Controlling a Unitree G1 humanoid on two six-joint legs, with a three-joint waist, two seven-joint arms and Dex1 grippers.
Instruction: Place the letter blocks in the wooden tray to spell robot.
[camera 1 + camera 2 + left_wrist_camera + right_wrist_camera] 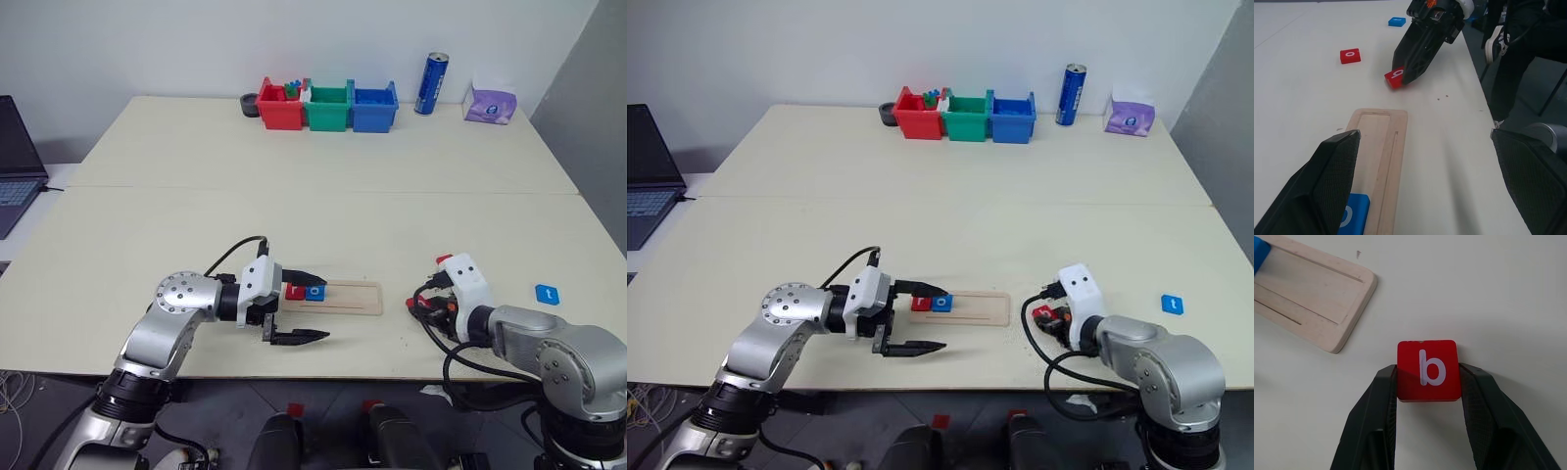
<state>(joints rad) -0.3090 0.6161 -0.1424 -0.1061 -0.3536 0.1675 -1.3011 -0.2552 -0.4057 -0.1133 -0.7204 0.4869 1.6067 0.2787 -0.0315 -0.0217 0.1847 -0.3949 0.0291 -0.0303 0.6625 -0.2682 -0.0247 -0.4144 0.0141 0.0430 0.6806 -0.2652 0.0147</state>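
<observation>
The right hand point(1427, 382) grips the red b block point(1427, 370) just off the wooden tray's point(338, 299) end; the left hand point(306, 305) hovers open over 2 placed blocks. A tilted grip could drop b crooked.

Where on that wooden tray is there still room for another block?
The tray is bare from the blue block to its right end. Its left end is crowded: red block, blue block, and the left gripper around them.
</observation>
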